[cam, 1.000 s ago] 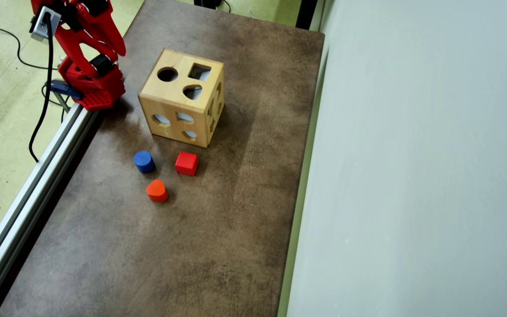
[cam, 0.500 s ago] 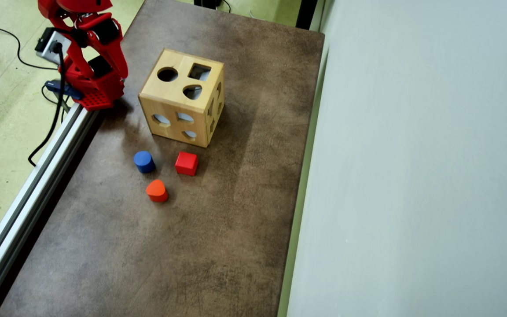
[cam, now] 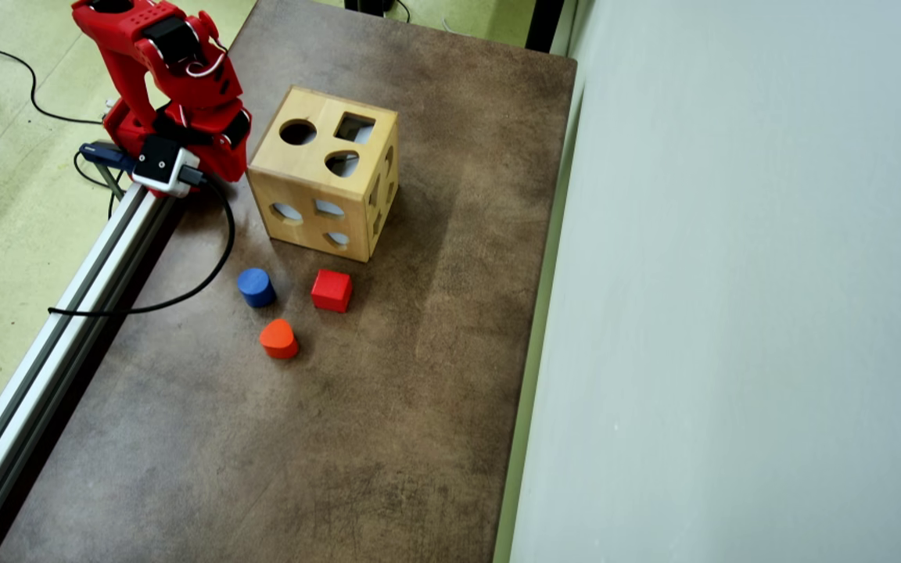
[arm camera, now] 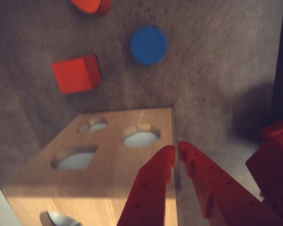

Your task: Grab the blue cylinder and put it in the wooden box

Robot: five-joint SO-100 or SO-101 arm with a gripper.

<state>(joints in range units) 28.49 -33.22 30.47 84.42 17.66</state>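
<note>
The blue cylinder (cam: pixel 255 286) stands on the brown table, in front of the wooden box (cam: pixel 317 176); in the wrist view the blue cylinder (arm camera: pixel 149 44) shows its round top beyond the wooden box (arm camera: pixel 113 174). My gripper (arm camera: pixel 176 148) is shut with nothing in it. Its red fingertips touch over the box's right edge, well short of the cylinder. In the overhead view the red arm (cam: pixel 184 86) leans beside the box's left face, and its fingers are hidden under it.
A red cube (cam: pixel 332 290) and an orange rounded block (cam: pixel 278 338) lie close to the cylinder. An aluminium rail (cam: pixel 67 313) runs along the table's left edge, with a black cable (cam: pixel 184 291) looping onto the table. A pale wall (cam: pixel 732 313) bounds the right side.
The arm has swung down and toward the box from its folded pose at the base. Its wrist camera now hangs low by the rail, and the cable trails across the table. The blocks have not moved.
</note>
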